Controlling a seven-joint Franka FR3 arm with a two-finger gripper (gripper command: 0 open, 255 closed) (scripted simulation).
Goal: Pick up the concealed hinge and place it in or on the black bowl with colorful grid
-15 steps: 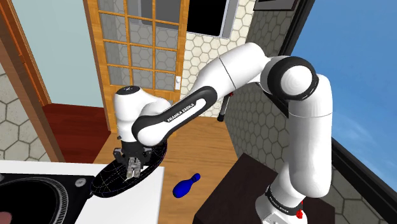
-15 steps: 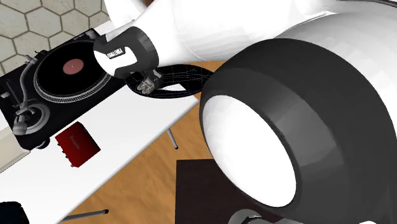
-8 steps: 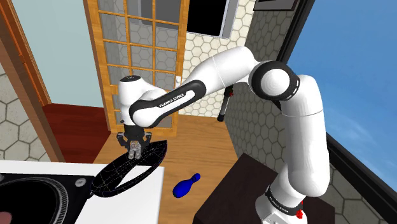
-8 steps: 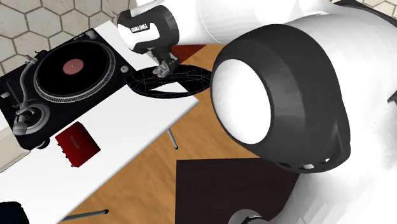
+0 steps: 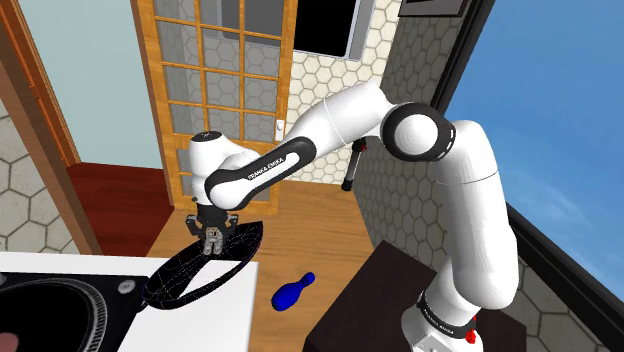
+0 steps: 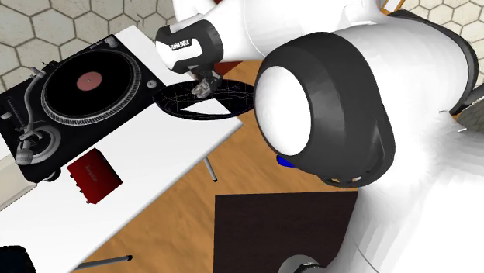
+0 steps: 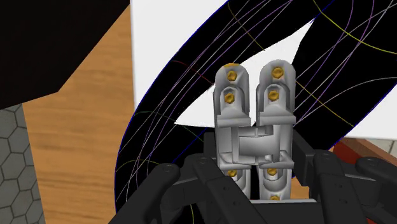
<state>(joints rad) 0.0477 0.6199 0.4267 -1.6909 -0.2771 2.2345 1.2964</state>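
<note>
A silver concealed hinge point(image 7: 254, 121) with gold screws is clasped between my black gripper's point(image 7: 254, 175) fingers point(image 7: 191, 184). In the shoulder view the gripper point(image 5: 213, 240) hangs with the hinge point(image 5: 212, 243) a little above the far part of the black bowl with thin colourful grid lines point(image 5: 175, 282). The bowl lies on the corner of the white table point(image 5: 235, 320). In the second exterior view the hinge point(image 6: 200, 87) hangs over the bowl's point(image 6: 221, 108) rim, near the turntable. The wrist view has the bowl point(image 7: 159, 146) right beneath the hinge.
A black turntable with a record point(image 6: 77, 85) sits on the white table point(image 6: 163, 147) beside the bowl, and a red box point(image 6: 93, 176) lies nearer the front. A blue object point(image 5: 291, 292) rests on the wooden floor. Behind stands a glazed wooden door point(image 5: 215, 80).
The gripper, with the hinge, rose from low in the bowl and moved toward the bowl's far rim; over the last half second it sank slightly.
</note>
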